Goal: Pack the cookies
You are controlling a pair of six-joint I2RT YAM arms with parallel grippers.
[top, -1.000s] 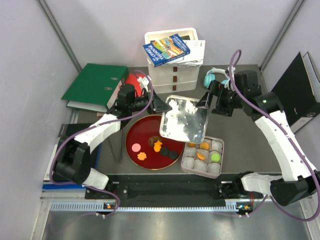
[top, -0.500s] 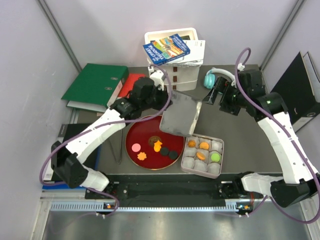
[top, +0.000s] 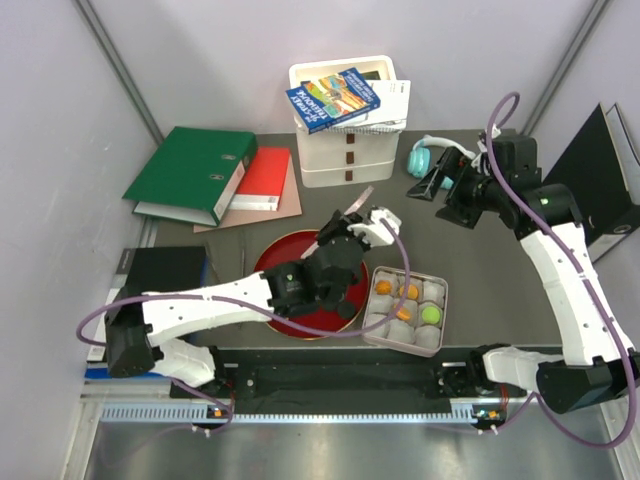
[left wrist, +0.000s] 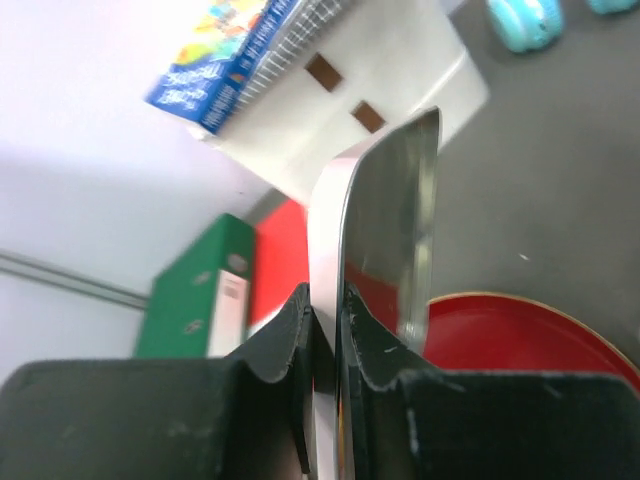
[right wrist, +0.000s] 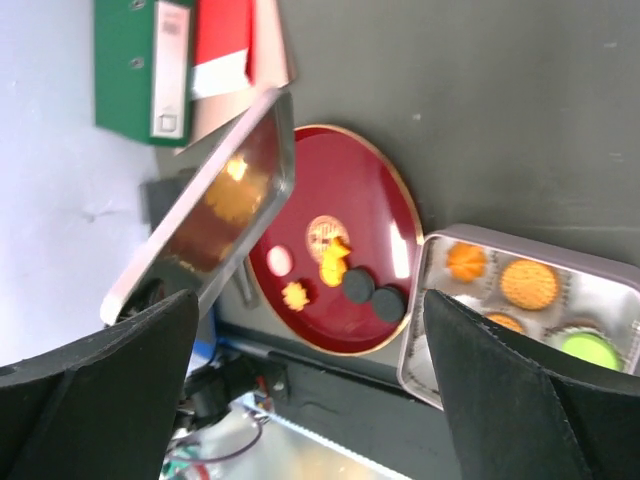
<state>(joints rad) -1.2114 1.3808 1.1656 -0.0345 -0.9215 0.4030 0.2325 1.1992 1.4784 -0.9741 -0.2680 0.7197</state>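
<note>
My left gripper is shut on the edge of the silver tin lid and holds it on edge above the red plate. The right wrist view shows a pink cookie, two orange cookies and two black cookies on the plate. The open tin sits right of the plate. It holds orange cookies and a green one in paper cups. My right gripper is open and empty, high at the back right.
A green binder and a red folder lie at the back left. A white box with a blue book on it stands at the back. Teal headphones lie under my right gripper. A black binder stands at the right edge.
My left arm has swung forward and right over the plate, turning the lid from flat to on edge. My right gripper has drawn back from the lid's right corner.
</note>
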